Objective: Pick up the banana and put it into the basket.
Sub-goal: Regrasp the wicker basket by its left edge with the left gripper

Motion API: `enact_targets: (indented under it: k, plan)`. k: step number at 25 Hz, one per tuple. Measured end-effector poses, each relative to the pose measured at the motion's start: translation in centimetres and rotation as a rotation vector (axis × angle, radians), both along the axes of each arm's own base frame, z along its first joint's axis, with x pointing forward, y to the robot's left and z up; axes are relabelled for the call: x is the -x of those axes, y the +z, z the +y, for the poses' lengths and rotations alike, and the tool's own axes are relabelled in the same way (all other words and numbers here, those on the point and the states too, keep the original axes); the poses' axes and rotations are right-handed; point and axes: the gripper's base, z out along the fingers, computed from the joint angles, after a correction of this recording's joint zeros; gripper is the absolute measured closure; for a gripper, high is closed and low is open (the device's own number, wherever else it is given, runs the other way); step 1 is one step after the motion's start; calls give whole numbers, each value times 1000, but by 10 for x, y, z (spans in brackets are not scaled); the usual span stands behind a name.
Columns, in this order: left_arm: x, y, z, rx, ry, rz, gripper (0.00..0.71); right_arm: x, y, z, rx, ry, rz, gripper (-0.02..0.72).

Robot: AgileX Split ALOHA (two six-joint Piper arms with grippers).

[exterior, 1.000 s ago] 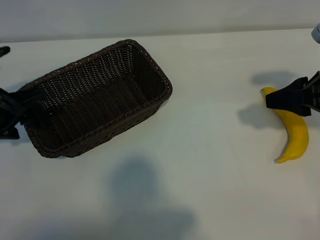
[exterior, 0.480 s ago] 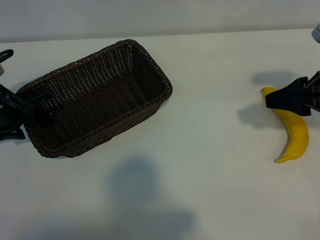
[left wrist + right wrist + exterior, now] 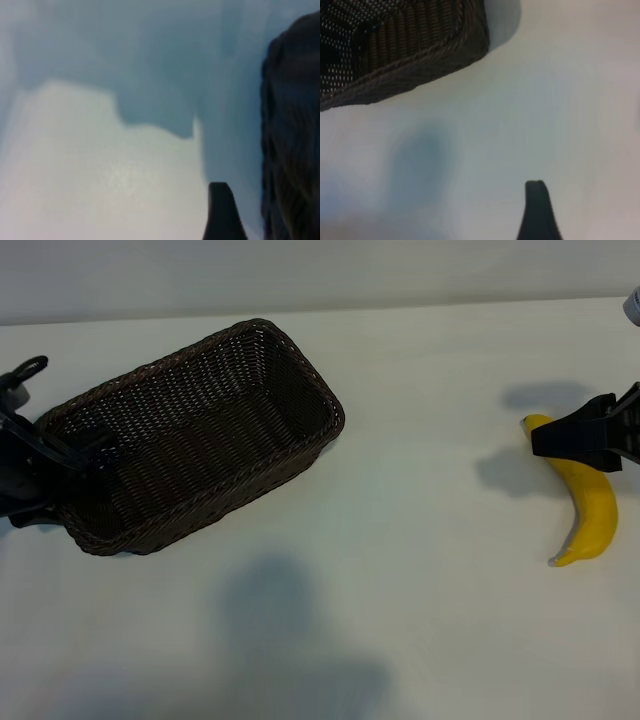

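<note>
I'd take the banana (image 3: pixel 590 508), soft and smooth-skinned, gently mid-curve; my right gripper (image 3: pixel 570 437) hovers at its 11 o'clock stem end, jaws apart, empty.

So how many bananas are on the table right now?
1. The banana lies on the table at the exterior view's right side, well apart from the basket, partly under the right tool. None shows inside the basket.

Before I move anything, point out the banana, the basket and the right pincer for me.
banana (image 3: pixel 592 510): exterior view, on the middle of its yellow body.
basket (image 3: pixel 305 375): exterior view, on the woven rim at its far right end.
right pincer (image 3: pixel 560 437): exterior view, on the dark fingers over the banana's upper end.
</note>
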Motion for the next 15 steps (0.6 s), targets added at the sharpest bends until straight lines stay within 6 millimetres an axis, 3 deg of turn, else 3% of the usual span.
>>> enact_targets:
  k: [6,13,15]
  plan:
    - [-3,-7,0,0,5,3,256,0,0,0,0,-1,0,209]
    - [-3,-7,0,7,13,-2,512,0,0,0,0,-1,0,208]
    - [-4,-7,-1,10,16,-3,533,0,0,0,0,-1,0,208]
